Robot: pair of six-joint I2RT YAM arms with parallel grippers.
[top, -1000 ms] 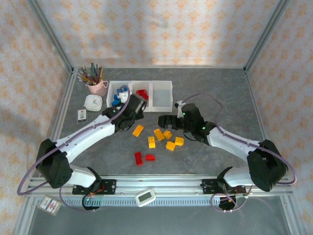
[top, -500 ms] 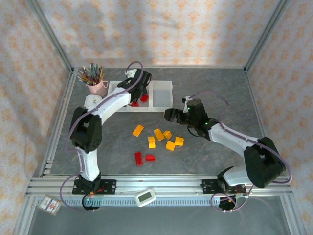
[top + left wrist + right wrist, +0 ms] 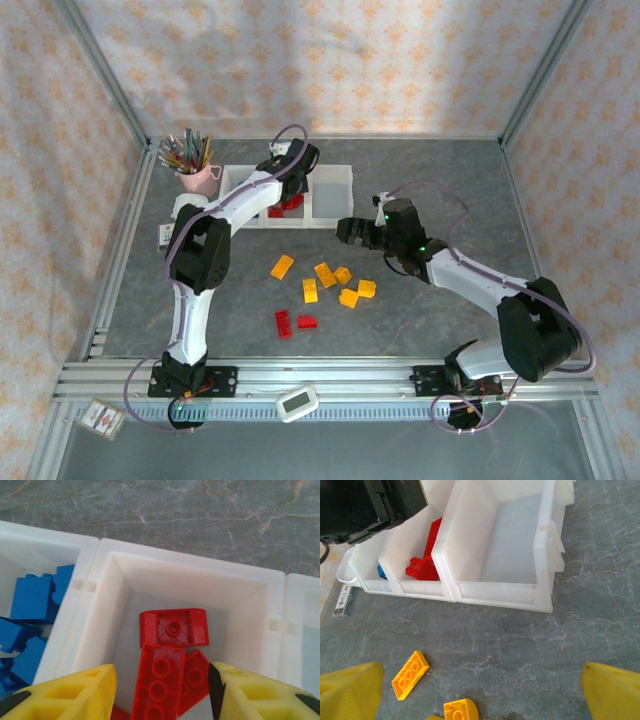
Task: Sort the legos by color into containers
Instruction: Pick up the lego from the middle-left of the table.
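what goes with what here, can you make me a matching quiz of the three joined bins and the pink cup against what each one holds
Column one:
1 left bin
2 middle bin
3 right bin
4 pink cup

Column two:
a red bricks
b pencils
c nothing
d blue bricks

Pairs: 1-d, 2-a, 3-c, 4-b

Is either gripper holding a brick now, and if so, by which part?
Nothing is held. The left gripper stands open over the red bricks in the middle bin; the right gripper is open too.
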